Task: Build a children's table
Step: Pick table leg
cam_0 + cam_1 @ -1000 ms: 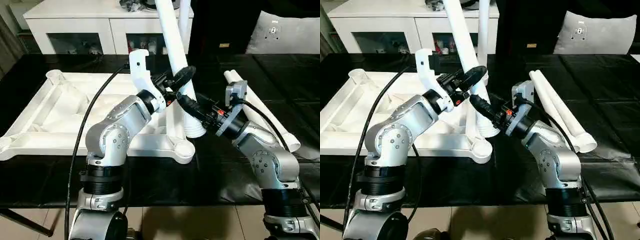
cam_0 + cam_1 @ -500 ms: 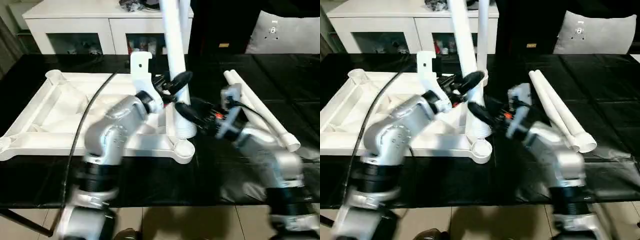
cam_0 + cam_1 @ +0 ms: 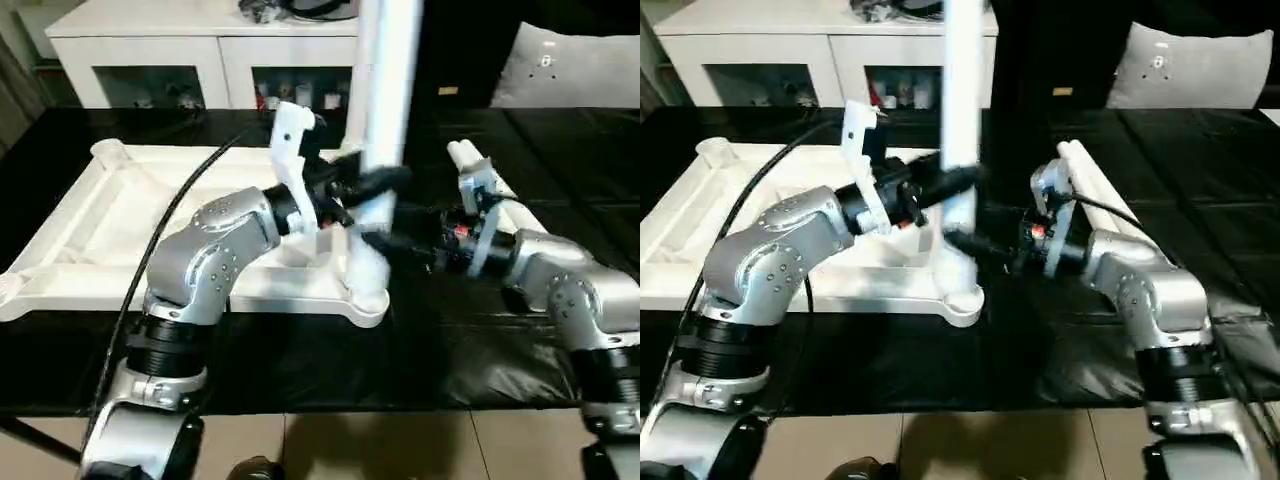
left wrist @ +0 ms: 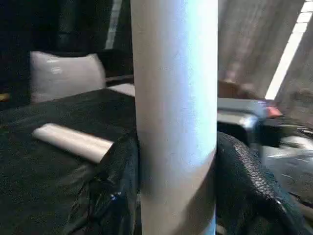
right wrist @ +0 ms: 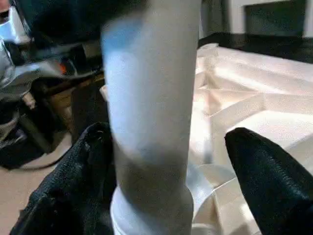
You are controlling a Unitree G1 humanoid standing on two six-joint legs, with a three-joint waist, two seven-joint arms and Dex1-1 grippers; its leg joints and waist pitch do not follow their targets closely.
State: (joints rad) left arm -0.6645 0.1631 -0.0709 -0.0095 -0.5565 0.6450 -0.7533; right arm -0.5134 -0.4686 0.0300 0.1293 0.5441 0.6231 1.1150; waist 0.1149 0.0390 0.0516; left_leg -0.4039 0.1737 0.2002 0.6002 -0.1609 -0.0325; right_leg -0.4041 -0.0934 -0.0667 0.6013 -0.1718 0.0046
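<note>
Since earlier frame, leg (image 3: 385, 90) turned upright over tabletop (image 3: 120, 230) corner socket (image 3: 368, 300); right gripper (image 5: 166, 166) released, left gripper (image 4: 176, 171) clamps leg. Leg likely light, stiff, slippery: grasp low near flared end.

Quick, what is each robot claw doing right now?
Left claw: closed on the white table leg.
Right claw: open, one finger apart from the leg.

The white tabletop (image 3: 120, 225) lies upside down, ribbed underside up, with rounded sockets at its corners. One white leg (image 3: 385, 100) stands nearly upright over the tabletop's near right corner socket (image 3: 365, 300). Two more legs (image 3: 1090, 175) lie side by side, just right of the tabletop.
</note>
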